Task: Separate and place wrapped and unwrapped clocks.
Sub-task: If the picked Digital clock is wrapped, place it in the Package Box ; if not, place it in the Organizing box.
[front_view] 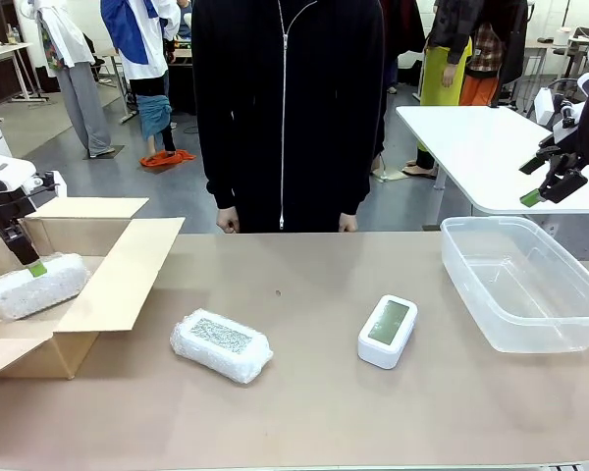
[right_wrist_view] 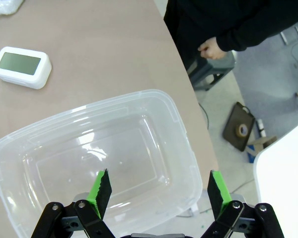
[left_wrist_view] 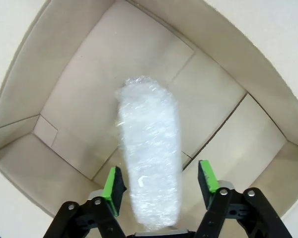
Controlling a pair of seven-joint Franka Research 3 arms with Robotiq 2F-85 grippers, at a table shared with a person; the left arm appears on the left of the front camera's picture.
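Since bubble wrap likely feels soft and slippery, pinch the table bundle (front_view: 221, 344), at the clock's (front_view: 388, 331) nine o'clock, across its width. Open-jawed, the left gripper (left_wrist_view: 160, 181) straddles the boxed bundle (left_wrist_view: 149, 144); the right gripper (right_wrist_view: 159, 191) gapes over the bin (right_wrist_view: 181, 124).

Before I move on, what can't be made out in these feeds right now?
- Front view: a flap of the cardboard box hides its floor, so whether the wrapped bundle rests on it is unclear.
- Left wrist view: bubble wrap hides what is inside that bundle, below the open left claw.
- Front and right wrist views: any reading on the unwrapped clock is too small or faint to read.
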